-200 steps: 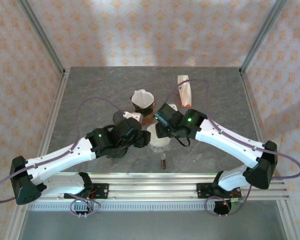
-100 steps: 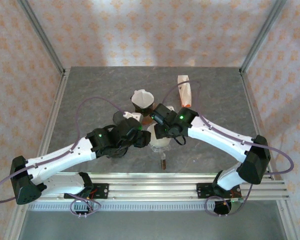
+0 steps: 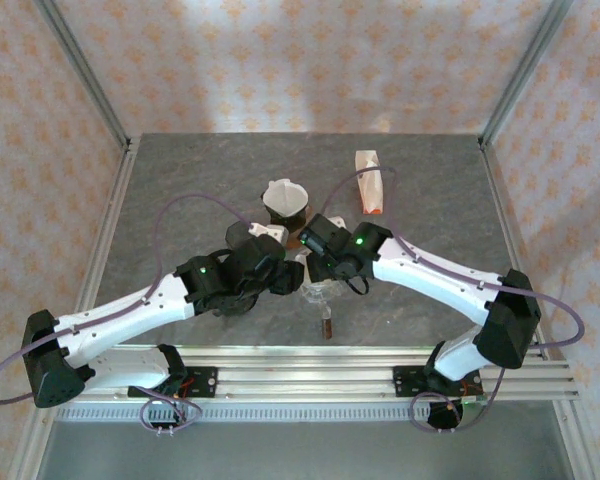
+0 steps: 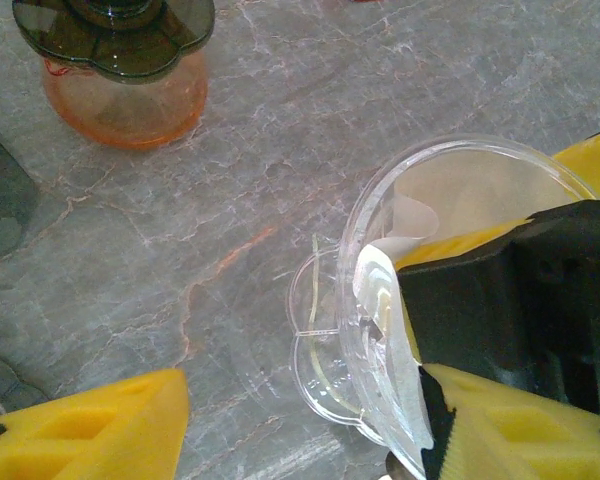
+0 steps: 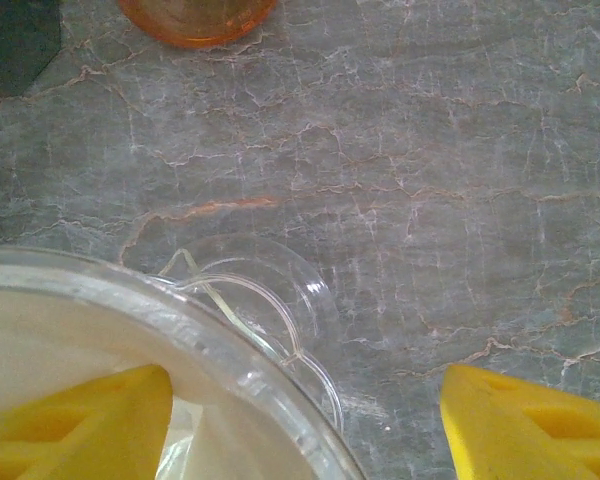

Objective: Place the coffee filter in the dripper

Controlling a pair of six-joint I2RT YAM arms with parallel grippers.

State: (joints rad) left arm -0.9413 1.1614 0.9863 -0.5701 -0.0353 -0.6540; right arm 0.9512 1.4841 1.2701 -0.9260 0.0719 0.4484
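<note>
Top external view gives me a grey, veined stone bench closed in by walls papered in a pale orange pattern, with bare metal posts at the corners and rails along the near edge. Towards the back of the bench stands an orange glass vessel with a white paper cone in its top, and right of it lies a white and orange packet. A small brown object that I can't identify lies near the front. My left arm reaches in from the near left corner and my right arm from the near right, and both bend inward so their wrists meet over the clear dripper at mid-bench. On the left wrist camera the left pincer is spread wide. One yellow finger sits over bare stone and the other is at the dripper wall, though I can't tell whether it touches. The white filter sits inside the dripper, lying against its inner wall. On the right wrist camera the right pincer is also spread. One finger is inside the rim of the dripper above the filter and the other is outside it, above the bench.
</note>
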